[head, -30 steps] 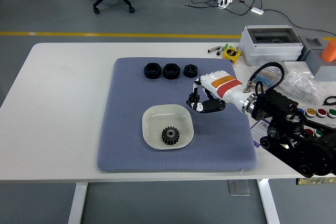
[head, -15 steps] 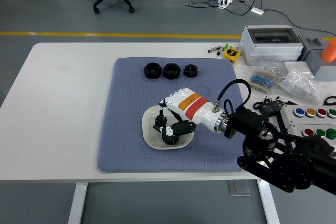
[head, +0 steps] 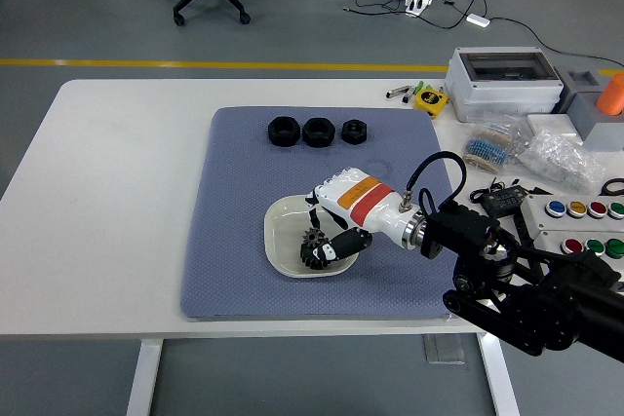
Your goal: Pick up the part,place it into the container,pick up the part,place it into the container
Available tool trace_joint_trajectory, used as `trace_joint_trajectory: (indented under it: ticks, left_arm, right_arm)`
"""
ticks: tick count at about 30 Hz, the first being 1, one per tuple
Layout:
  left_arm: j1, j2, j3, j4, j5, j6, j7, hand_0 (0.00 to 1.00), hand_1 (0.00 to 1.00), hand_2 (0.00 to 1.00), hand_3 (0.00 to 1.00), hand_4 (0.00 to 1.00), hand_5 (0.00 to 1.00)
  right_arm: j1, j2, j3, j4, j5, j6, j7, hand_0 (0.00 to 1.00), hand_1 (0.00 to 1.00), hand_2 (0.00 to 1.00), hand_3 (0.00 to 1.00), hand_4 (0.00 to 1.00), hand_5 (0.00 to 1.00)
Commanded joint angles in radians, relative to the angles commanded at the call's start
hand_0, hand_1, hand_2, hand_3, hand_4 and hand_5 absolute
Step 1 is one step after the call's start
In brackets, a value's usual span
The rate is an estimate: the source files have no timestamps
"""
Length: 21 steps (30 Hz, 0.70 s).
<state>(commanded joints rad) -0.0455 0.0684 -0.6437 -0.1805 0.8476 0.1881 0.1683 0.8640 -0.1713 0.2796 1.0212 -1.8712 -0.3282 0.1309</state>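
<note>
A white bowl (head: 280, 226) sits on the blue-grey mat (head: 234, 241) near its front middle. A black gear (head: 313, 243) lies inside the bowl. My right hand (head: 330, 241), white with an orange band on the wrist, reaches in from the right and hangs low over the bowl's right half, right beside the gear. It hides part of the bowl's floor, so I cannot see whether a second part lies there. Three black nuts (head: 318, 131) stand in a row at the back of the mat. My left arm is out of view.
A grey lidded box (head: 502, 80), a yellow tape measure (head: 428, 98), bags of small parts (head: 556, 155) and a button panel (head: 585, 221) crowd the table's right side. The mat's left edge and the white table (head: 107, 192) to the left are bare.
My right hand swung from the mat's right middle left and down over the bowl, then drew back slightly to the right. The three nuts have not moved.
</note>
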Motion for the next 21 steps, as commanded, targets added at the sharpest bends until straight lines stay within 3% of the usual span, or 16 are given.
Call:
trace_joint_trajectory:
  ticks: [11, 21]
  left_arm:
    - [-0.002, 0.000, 0.000, 0.001, -0.004, 0.002, -0.001, 0.728, 0.700, 0.696, 0.590, 0.641, 0.627]
    - [-0.002, 0.000, -0.004, 0.000, 0.000, 0.001, 0.000, 0.728, 0.701, 0.696, 0.593, 0.642, 0.626]
  right_arm:
    - [0.003, -0.001, 0.019, -0.016, 0.002, -0.005, -0.005, 0.002, 0.017, 0.144, 0.337, 0.998, 0.498]
    - [-0.005, -0.024, 0.099, 0.032, 0.064, 0.004, -0.012, 0.002, 0.018, 0.146, 0.343, 0.998, 0.528]
